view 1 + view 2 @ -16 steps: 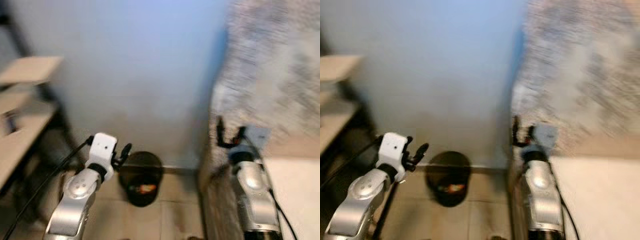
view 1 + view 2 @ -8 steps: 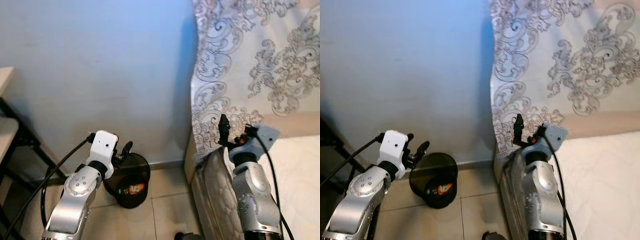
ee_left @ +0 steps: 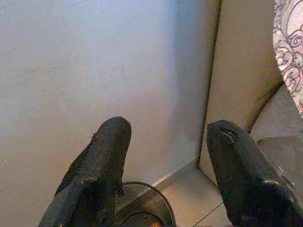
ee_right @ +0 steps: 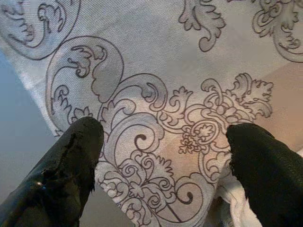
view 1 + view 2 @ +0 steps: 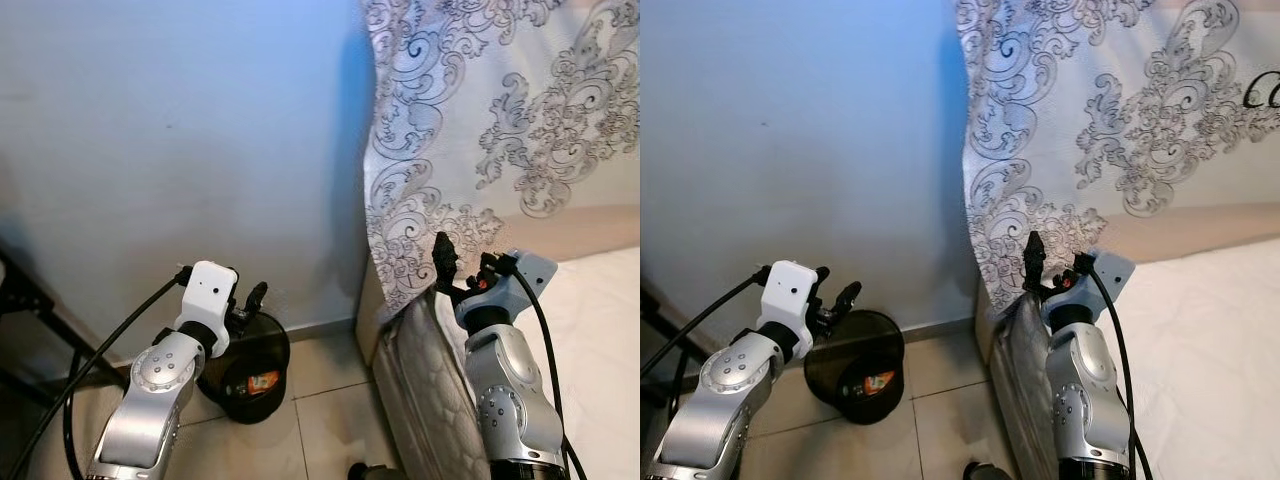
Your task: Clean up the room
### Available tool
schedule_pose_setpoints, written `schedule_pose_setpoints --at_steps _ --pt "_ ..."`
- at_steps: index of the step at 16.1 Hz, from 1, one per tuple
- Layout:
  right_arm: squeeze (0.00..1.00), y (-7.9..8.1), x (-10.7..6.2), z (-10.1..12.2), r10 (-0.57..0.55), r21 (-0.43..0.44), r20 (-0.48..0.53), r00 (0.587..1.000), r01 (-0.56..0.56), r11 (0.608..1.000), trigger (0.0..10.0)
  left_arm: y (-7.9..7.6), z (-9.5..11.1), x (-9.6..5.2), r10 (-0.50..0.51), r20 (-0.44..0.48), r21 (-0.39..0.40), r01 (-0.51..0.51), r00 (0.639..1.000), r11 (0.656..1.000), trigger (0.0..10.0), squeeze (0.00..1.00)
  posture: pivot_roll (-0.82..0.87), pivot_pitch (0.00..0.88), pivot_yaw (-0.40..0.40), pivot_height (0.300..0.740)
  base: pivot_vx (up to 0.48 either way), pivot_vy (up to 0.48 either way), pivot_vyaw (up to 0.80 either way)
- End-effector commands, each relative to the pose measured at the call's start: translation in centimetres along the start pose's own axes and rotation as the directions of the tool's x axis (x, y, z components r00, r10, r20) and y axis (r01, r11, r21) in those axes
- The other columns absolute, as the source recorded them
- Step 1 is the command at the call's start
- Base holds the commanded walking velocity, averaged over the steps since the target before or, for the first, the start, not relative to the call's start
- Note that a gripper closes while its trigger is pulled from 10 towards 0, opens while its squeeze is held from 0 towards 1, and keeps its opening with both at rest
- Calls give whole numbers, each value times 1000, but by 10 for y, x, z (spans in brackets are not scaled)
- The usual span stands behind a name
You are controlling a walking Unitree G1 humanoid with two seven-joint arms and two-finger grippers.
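A dark round waste bin (image 5: 247,372) stands on the tiled floor against the blue wall, with an orange scrap (image 5: 263,381) lying inside. My left gripper (image 5: 251,302) is raised well above and short of the bin, open and holding nothing; in the left wrist view the left gripper (image 3: 165,130) frames the wall and the bin rim (image 3: 150,196). My right gripper (image 5: 463,262) is raised over the corner of the bed, open and holding nothing. In the right wrist view the right gripper (image 4: 165,137) faces the patterned cloth (image 4: 156,85) at close range.
A grey lace-patterned curtain (image 5: 490,120) hangs over the head of the bed. The mattress (image 5: 610,330) with its quilted side (image 5: 425,390) fills the right. A black frame leg (image 5: 22,292) stands at far left, and a small dark object (image 5: 366,470) lies on the floor.
The whole picture has shifted and sharpened, so the camera turned to the right: the shelf at left has left the picture. Both arms keep the same raised pose, grippers still open.
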State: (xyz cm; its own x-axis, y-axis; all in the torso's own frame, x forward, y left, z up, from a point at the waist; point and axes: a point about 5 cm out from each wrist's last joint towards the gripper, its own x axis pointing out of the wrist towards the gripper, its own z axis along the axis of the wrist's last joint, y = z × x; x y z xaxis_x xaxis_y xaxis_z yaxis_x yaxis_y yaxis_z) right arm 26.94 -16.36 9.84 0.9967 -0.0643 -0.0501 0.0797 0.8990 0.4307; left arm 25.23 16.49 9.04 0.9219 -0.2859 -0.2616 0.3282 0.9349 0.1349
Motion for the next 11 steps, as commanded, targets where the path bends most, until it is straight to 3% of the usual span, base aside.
schedule_pose_setpoints --at_steps 1,7,8,9,11 --pt "0 5 2 -1 6 17 -8 1000 -6 1000 10000 0 -2 0 0 -10 4 0 1000 1000 10000 0 104 0 26 740 0 0 -781" --pt "0 3 2 -2 -20 -3 -22 1000 20 1000 10000 1 -2 1 -5 -11 7 5 1000 1000 10000 0 104 0 28 740 0 0 -777" --pt "0 2 2 -4 -22 34 -30 999 23 999 10000 1 -2 1 -5 -11 7 5 1000 1000 10000 0 105 0 28 740 0 0 -769" --pt "0 0 1 -2 -29 62 -9 1000 29 998 10000 1 -2 1 -5 -11 8 6 1000 1000 10000 0 105 0 28 740 0 0 -769" --pt "0 2 -1 3 -20 38 29 999 19 999 10000 1 -2 0 -3 -11 7 3 1000 1000 10000 0 103 0 30 740 0 0 -791"
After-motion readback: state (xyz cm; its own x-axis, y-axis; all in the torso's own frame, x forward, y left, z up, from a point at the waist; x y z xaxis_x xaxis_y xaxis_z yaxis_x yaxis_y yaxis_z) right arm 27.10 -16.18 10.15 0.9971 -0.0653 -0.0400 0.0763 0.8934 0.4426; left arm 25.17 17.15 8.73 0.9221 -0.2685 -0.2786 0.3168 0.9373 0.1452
